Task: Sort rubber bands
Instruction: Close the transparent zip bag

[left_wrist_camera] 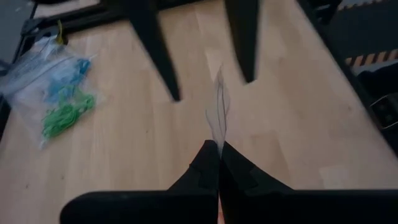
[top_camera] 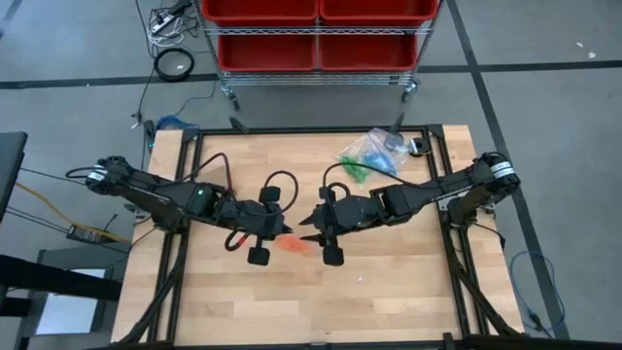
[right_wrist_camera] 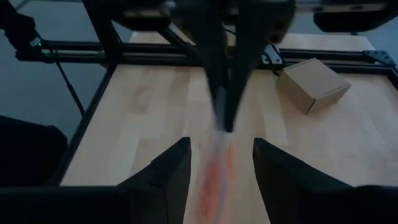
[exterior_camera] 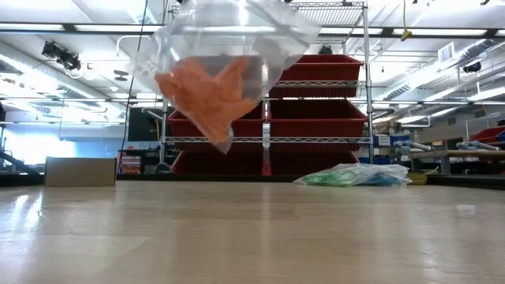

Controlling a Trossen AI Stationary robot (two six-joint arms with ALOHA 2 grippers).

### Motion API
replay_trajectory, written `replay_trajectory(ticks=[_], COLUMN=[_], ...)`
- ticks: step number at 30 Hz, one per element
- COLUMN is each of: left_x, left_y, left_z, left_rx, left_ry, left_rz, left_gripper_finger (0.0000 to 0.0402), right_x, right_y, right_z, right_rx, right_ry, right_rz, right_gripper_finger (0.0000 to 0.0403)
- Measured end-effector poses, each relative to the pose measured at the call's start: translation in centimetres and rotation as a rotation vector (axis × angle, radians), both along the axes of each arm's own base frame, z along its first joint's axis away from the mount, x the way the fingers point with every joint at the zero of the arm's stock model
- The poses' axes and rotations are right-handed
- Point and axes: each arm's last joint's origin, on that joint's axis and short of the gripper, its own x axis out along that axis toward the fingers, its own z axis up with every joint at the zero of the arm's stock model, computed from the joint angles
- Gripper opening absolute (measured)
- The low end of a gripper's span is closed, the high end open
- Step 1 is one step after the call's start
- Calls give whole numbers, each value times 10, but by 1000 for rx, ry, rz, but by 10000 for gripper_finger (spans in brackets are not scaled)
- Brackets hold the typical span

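Observation:
A clear plastic bag [exterior_camera: 225,55] holding a clump of orange rubber bands [exterior_camera: 209,95] hangs above the middle of the table, clear of the wood. My left gripper [left_wrist_camera: 219,155] is shut on its top. My right gripper [right_wrist_camera: 221,155] faces it from the table's right, open, one finger on either side of the hanging bag [right_wrist_camera: 217,171] without touching it. Two more clear bags, one with green rubber bands [left_wrist_camera: 62,118] and one with blue ones [left_wrist_camera: 65,78], lie flat at the table's far right [top_camera: 374,156]. My left gripper pinches the bag's thin upper edge [left_wrist_camera: 219,127] between its two shut fingers, coming slanting down from the table's left. The bag hangs below the fingers, lifted clear of the table, with the orange bands sagging in its lower part [exterior_camera: 213,102].
A small cardboard box [right_wrist_camera: 311,84] sits on the table's left part. Black frame rails [top_camera: 194,175] run along the table's sides. A shelf of red bins [top_camera: 316,39] stands beyond the far edge. Bare wood [top_camera: 292,301] lies toward the near edge.

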Motion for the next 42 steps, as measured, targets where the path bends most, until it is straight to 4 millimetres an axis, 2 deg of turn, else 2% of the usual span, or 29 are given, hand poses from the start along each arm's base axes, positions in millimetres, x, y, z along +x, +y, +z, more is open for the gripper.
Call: replay_trajectory(ticks=[8, 21, 25, 32, 37, 42], left_x=[10, 17, 16, 17, 17, 17], left_y=[0, -2, -2, -3, -3, -3], left_z=[-13, -8, -8, -7, -7, -7], left_rx=[20, 20, 21, 15, 19, 25], left_ry=[52, -5, -3, -9, -13, -19], left_rz=[11, -4, -4, -18, -21, -12], left_gripper_finger=[0, 0, 0, 0, 0, 0], right_x=[0, 19, 20, 20, 20, 14], right_y=[1, 1, 0, -2, -2, -2], right_z=[1, -32, -31, -31, -32, -38], right_rx=[22, -21, -40, -23, -35, -122], right_ry=[-9, 83, 73, 81, 93, 167], right_rz=[-3, -42, -33, 36, 35, 37], right_gripper_finger=[158, 152, 113, 10, 8, 0])
